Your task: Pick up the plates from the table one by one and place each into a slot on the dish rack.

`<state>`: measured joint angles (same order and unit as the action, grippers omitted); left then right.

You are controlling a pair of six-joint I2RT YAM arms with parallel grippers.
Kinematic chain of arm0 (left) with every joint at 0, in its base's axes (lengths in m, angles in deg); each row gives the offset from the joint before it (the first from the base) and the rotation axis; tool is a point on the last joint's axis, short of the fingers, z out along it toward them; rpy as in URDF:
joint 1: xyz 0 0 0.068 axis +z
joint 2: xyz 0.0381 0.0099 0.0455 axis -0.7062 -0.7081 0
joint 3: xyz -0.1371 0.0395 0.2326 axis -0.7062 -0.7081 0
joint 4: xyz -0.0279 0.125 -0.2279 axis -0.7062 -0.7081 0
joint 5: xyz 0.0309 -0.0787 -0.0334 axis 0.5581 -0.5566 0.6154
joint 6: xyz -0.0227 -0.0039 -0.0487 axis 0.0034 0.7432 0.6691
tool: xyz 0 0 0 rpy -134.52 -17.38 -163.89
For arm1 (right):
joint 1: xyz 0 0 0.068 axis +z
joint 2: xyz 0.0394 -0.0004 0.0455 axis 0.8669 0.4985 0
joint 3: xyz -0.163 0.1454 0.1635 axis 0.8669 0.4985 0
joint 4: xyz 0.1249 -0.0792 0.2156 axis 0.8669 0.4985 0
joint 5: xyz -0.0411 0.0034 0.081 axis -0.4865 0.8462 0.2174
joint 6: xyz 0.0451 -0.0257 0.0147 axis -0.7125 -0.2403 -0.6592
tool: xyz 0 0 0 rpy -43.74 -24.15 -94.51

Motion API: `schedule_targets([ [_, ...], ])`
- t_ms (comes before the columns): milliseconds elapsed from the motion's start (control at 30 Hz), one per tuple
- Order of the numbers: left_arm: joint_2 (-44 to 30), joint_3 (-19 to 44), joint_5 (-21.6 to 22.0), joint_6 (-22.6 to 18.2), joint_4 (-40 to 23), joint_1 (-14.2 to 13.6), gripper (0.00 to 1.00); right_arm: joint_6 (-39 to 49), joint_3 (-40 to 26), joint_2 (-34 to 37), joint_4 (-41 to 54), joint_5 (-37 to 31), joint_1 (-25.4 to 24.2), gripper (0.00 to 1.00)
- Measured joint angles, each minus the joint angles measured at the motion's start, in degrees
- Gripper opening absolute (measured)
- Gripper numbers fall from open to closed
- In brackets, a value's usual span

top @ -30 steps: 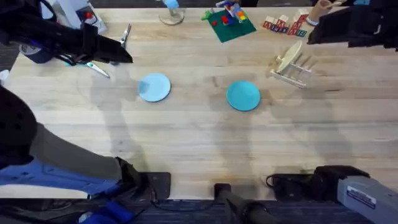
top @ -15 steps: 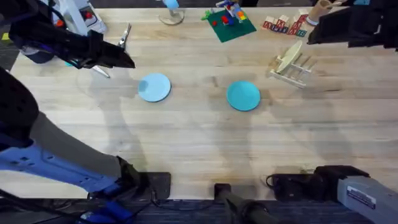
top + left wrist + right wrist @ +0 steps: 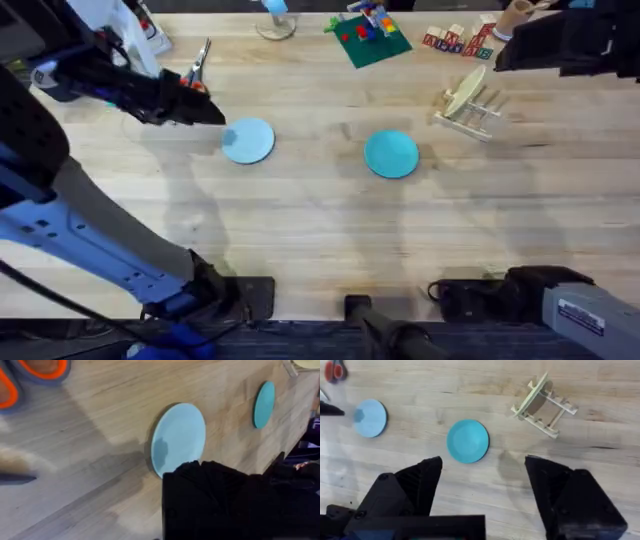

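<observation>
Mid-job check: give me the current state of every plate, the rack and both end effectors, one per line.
Pale blue plate: flat on the table, not gripped.
Teal plate: flat on the table, untouched.
Dish rack: standing at the far right, a cream plate in one slot.
Left end effector: at the pale blue plate's edge, holding nothing.
Right end effector: open, raised above the table, holding nothing.

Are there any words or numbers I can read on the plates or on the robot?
No text can be read on the plates or the robot.
Pale blue plate: plain, no writing.
Teal plate: plain, no writing.
Dish rack: bare wood, no writing.
White label on the right arm's base: dark print, too blurred to read.
Wooden blocks at the table's far edge: some letters can be made out.
</observation>
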<state>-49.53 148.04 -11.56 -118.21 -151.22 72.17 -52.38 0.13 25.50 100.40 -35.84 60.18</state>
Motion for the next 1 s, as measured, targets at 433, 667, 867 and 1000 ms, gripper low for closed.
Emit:
schedule_targets([
  [433, -3.3, -9.0, 0.3, 1.7, 10.7, 0.0, 0.041, -1.4, 0.0, 0.0, 0.0, 0.0, 0.0, 0.996],
  [667, -5.2, -10.2, -2.9, 3.7, 12.1, 0.1, 0.041, -1.7, 0.0, 0.0, 0.0, 0.0, 0.0, 0.995],
  [867, -9.7, -10.2, -10.3, 4.6, 10.9, 0.7, 0.041, -1.9, 0.0, 0.0, 0.0, 0.0, 0.0, 0.995],
  [1000, -10.3, -10.1, -11.4, 4.8, 10.6, 0.8, 0.041, -2.6, 0.0, 0.0, 0.0, 0.0, 0.0, 0.995],
])
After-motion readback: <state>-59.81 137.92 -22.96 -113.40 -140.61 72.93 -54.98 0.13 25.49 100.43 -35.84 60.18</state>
